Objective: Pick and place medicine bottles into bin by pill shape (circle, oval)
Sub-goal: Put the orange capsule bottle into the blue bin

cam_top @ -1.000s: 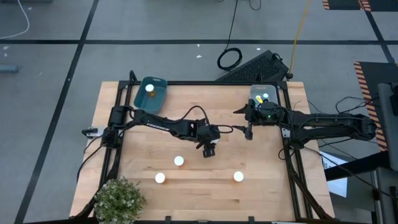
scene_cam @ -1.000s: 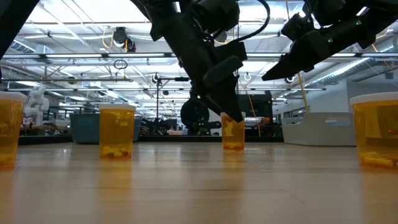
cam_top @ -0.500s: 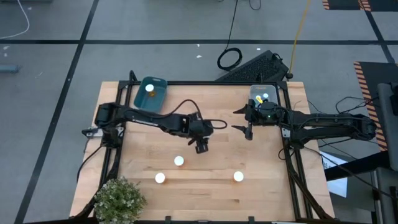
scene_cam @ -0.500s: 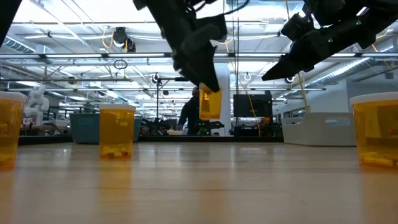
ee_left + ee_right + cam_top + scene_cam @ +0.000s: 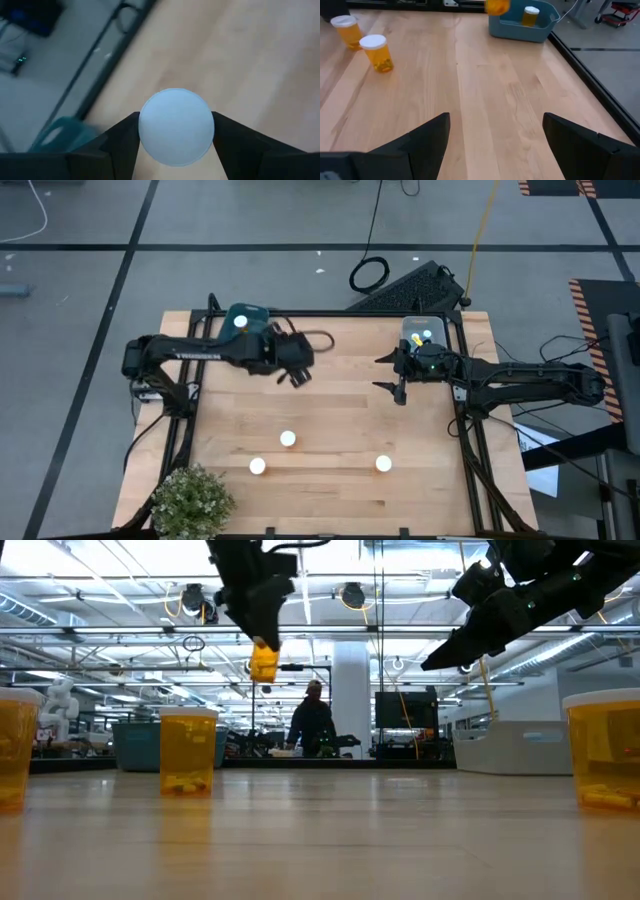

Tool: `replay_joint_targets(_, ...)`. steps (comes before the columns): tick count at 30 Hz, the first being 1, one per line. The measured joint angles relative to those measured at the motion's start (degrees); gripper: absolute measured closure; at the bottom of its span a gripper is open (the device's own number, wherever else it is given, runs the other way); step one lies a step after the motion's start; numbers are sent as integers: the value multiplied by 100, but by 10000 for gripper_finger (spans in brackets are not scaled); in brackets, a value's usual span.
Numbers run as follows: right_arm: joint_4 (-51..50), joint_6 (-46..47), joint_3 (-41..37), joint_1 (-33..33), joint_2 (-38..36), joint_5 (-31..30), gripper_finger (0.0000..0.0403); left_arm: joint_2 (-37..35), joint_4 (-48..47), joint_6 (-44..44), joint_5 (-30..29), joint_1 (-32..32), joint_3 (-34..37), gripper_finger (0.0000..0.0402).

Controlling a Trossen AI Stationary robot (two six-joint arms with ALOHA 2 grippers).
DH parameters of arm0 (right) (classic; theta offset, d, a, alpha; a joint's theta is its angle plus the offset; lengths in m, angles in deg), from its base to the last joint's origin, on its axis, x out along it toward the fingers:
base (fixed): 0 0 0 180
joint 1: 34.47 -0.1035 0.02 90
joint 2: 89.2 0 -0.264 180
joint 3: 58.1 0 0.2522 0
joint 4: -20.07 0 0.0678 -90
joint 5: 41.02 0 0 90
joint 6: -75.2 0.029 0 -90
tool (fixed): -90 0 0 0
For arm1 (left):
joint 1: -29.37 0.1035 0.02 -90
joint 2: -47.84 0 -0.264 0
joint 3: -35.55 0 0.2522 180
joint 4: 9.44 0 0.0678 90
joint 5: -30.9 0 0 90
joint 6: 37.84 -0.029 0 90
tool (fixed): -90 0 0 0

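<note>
Wooden table (image 5: 330, 420): pale boards in a dark frame on a grey floor marked with tape; a keyboard (image 5: 405, 286) lies beyond the far edge and a potted plant (image 5: 190, 498) sits at the near left corner.

High view: the left gripper (image 5: 293, 370) hangs over the far left part of the table, just beside the teal bin (image 5: 246, 331), which already holds one bottle. The right gripper (image 5: 399, 388) waits in front of the clear bin (image 5: 424, 330) at the far right corner. Three medicine bottles (image 5: 287, 439) stand capped near the front edge, well apart.

Low view: the left arm carries an orange bottle (image 5: 263, 661) high off the table, fingers clamped on it. Other orange bottles stand on the table at either side. A person shows far back in the room.

Left wrist view: the carried bottle's white cap (image 5: 176, 126) fills the gap between both fingers; the teal bin shows off to one side, not underneath.

Right wrist view: fingers (image 5: 427, 141) spread wide, nothing between them.

Risk: letting go too early would probably drop the bottle on the wood or the bin's rim, since the gripper does not appear to be over the bin.

In the way: the bottle already in the teal bin may be knocked by the new one.
</note>
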Motion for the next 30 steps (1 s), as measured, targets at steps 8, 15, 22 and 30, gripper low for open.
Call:
replay_joint_targets(8,81,10,0,0,0,0,90,-101,-330,388,-346,1405,170,170)
replay_joint_targets(15,170,-29,0,0,1,17,90,-92,353,848,-77,2759,1194,170)
replay_joint_targets(22,186,-196,0,0,0,20,90,-94,1769,727,282,3256,1984,170)
replay_joint_targets(30,202,-203,-28,0,2,21,90,-92,2076,800,11,3299,2208,170)
